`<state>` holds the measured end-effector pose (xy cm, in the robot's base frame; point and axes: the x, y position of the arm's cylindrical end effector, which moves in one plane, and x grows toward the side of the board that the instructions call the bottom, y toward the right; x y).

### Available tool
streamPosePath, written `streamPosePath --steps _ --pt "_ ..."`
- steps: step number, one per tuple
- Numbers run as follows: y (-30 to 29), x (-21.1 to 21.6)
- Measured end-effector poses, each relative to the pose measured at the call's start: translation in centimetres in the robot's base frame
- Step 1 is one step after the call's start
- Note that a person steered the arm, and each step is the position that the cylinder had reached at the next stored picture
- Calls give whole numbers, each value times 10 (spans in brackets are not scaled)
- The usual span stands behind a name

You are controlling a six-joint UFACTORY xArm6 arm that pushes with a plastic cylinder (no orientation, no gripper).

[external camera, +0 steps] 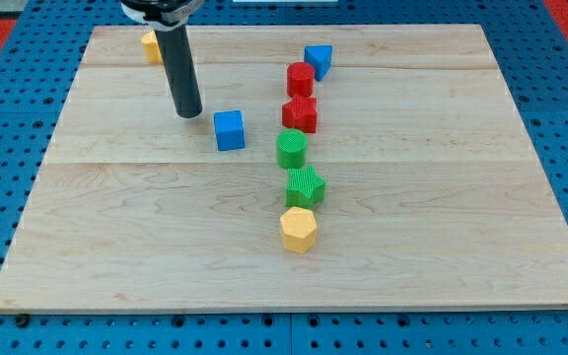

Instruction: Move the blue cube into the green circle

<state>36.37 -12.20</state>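
While the small blue plastic cube [230, 129] sits untouched on the pale wooden table [442, 227], my tip [189, 111] rests just beside it, toward the view's left and slightly up, apart from its face. By the look of it, the approach step is in hand and the push has not yet begun. The round green plastic block [291, 148], the circle named as target, stands near the cube on the view's right, a little lower. The next move would seem to call for a shove rightward and slightly down, square through the cube's centre so it does not spin off. No fingers exist here; the rod holds nothing.
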Motion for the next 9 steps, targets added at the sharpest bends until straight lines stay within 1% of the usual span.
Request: streamPosePath --steps 1,3,4,5,6,7,8,9 --pt "-10 12" --pt "46 -2" --pt "47 4" --pt "22 33" --pt "20 45" --pt "47 67" --pt "95 67" --pt "21 64"
